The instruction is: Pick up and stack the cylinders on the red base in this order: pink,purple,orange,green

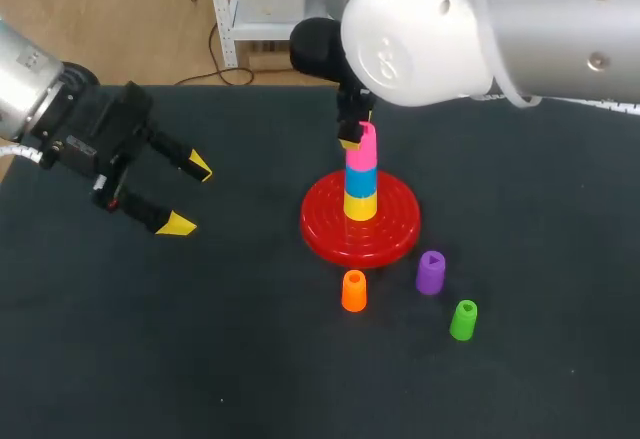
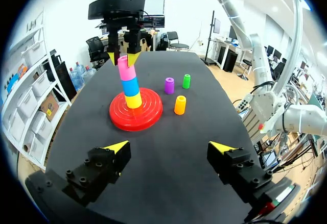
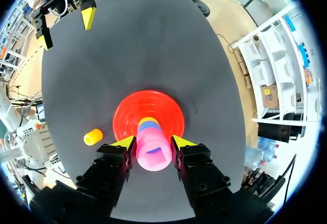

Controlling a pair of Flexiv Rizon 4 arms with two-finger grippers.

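On the red base (image 1: 335, 234) stands a stack: a yellow cylinder (image 1: 361, 204) at the bottom, a blue one (image 1: 361, 177) on it, and the pink cylinder (image 1: 361, 149) on top. My right gripper (image 3: 153, 143) comes down from above and is shut on the pink cylinder (image 3: 153, 152), one yellow tip on each side of it. On the table in front of the base lie the orange cylinder (image 1: 354, 290), the purple cylinder (image 1: 430, 272) and the green cylinder (image 1: 463, 319). My left gripper (image 1: 190, 195) hangs open and empty over the left of the table, well away from the base.
The dark table surface (image 1: 200, 359) stretches wide around the base. The three loose cylinders stand close together, the orange one straight in front of the base and the other two to the front right. My right arm's large white wrist (image 1: 430, 29) looms over the far middle of the table.
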